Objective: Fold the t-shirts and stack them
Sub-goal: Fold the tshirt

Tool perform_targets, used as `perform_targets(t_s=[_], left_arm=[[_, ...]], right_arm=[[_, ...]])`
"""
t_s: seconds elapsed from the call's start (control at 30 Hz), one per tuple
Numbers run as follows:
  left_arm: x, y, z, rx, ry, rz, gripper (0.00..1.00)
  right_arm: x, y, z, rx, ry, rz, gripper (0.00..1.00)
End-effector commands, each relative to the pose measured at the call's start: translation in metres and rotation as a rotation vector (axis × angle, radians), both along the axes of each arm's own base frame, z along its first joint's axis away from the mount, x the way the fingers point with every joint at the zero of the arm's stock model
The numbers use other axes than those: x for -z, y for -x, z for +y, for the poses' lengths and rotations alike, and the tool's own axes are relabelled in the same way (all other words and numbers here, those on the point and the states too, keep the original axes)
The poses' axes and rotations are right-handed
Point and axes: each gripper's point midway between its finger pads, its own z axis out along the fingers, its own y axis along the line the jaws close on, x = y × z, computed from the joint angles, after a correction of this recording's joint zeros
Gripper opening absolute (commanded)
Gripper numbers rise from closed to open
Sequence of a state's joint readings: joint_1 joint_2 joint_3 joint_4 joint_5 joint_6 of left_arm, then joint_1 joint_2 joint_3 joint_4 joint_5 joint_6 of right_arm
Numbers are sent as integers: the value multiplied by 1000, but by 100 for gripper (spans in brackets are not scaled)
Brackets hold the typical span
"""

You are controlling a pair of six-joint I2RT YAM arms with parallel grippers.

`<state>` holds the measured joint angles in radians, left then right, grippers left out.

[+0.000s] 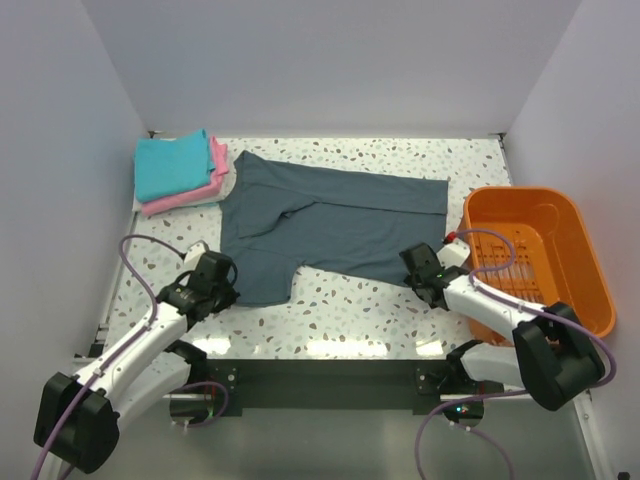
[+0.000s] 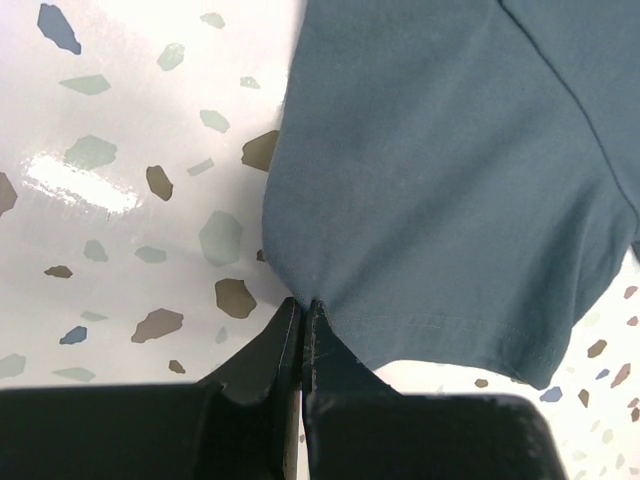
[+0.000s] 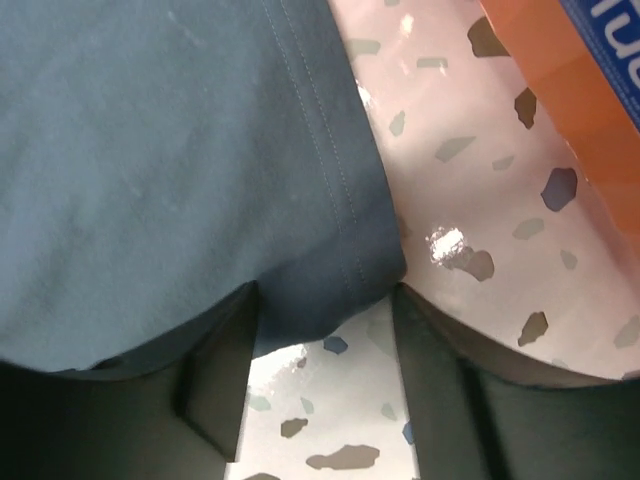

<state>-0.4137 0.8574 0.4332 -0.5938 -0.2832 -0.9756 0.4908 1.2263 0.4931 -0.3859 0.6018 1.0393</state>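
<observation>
A: Counting shirts: three. Slate shirt (image 1: 330, 215), one, spread flat on the table (image 1: 350, 300), its right edge just beside the orange bin (image 1: 520, 195). Turquoise shirt (image 1: 172, 165), one, folded, well apart from the bin at the far left of the table. Pink shirt (image 1: 219, 160), one, folded, directly under the turquoise.

B: Grippers?

A: Two. Right gripper (image 3: 325, 300), close beside the bin, fingers (image 3: 215, 390) spread apart, a hemmed corner of the slate shirt lying between them. Left gripper (image 2: 302, 305), well away from the bin at the slate shirt's opposite near corner, fingers pressed together, tips touching the hem.

B: Pinching cloth there?

A: Cannot tell; only a thin seam between the two black fingers, right at the cloth's edge.

B: Hidden or cut off?

A: Pink shirt mostly covered, showing only as a strip along the near and bin-facing edges of the pile. Bin cropped to an orange sliver in the right wrist view, with a blue label cut off and unreadable. Bunched fold near the slate shirt's middle, shape hard to make out.
</observation>
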Motion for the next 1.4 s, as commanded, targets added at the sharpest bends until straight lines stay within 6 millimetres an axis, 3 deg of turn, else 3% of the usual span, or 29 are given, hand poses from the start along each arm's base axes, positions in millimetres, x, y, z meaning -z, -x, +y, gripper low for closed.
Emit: perform_targets(t_s=[0.0, 0.03, 0.1, 0.23, 0.37, 0.53, 0.6, 0.63, 0.7, 0.73, 0.9, 0.93, 1.0, 1.1, 1.17, 1.2, 1.23, 1.37], left_arm=[[-21, -11, -6, 26, 15, -54, 0], [-24, -13, -9, 39, 26, -61, 0], [-29, -17, -13, 52, 40, -78, 0], [-50, -31, -27, 89, 89, -135, 0], [-76, -48, -38, 115, 119, -198, 0], [-110, -78, -50, 133, 129, -269, 0], [-113, -90, -51, 129, 116, -267, 0], [-125, -101, -51, 123, 119, -300, 0], [-126, -115, -51, 118, 116, -297, 0], [-137, -125, -55, 129, 135, -325, 0], [-137, -167, -45, 100, 155, -331, 0], [-148, -177, -47, 108, 170, -359, 0], [-145, -193, -43, 93, 168, -354, 0], [-161, -222, -47, 105, 174, -389, 0], [-161, -235, -46, 99, 160, -387, 0], [-149, -242, -46, 94, 152, -356, 0], [-156, -251, -45, 96, 147, -365, 0], [-145, -275, -33, 57, 122, -342, 0]], right_arm=[[9, -2, -3, 53, -12, -21, 55], [10, -3, -2, 51, -10, -21, 42], [11, -4, -2, 49, -6, -18, 31], [5, -9, -1, 36, 5, -20, 18], [-19, -22, 2, 10, 29, -52, 1], [-46, -40, 6, -28, 62, -80, 0], [-60, -51, 8, -39, 81, -97, 0], [-68, -60, 10, -41, 86, -110, 0], [-73, -68, 6, -38, 99, -100, 0], [-72, -72, 5, -40, 101, -87, 0], [-86, -103, 1, -42, 78, -99, 0], [-86, -106, 1, -45, 76, -91, 0], [-87, -118, -4, -41, 81, -78, 0], [-88, -134, -4, -60, 85, -65, 0], [-93, -146, -2, -74, 94, -67, 0], [-86, -149, -3, -78, 104, -39, 0], [-86, -152, -4, -78, 106, -34, 0], [-86, -171, -8, -71, 100, -26, 0]])
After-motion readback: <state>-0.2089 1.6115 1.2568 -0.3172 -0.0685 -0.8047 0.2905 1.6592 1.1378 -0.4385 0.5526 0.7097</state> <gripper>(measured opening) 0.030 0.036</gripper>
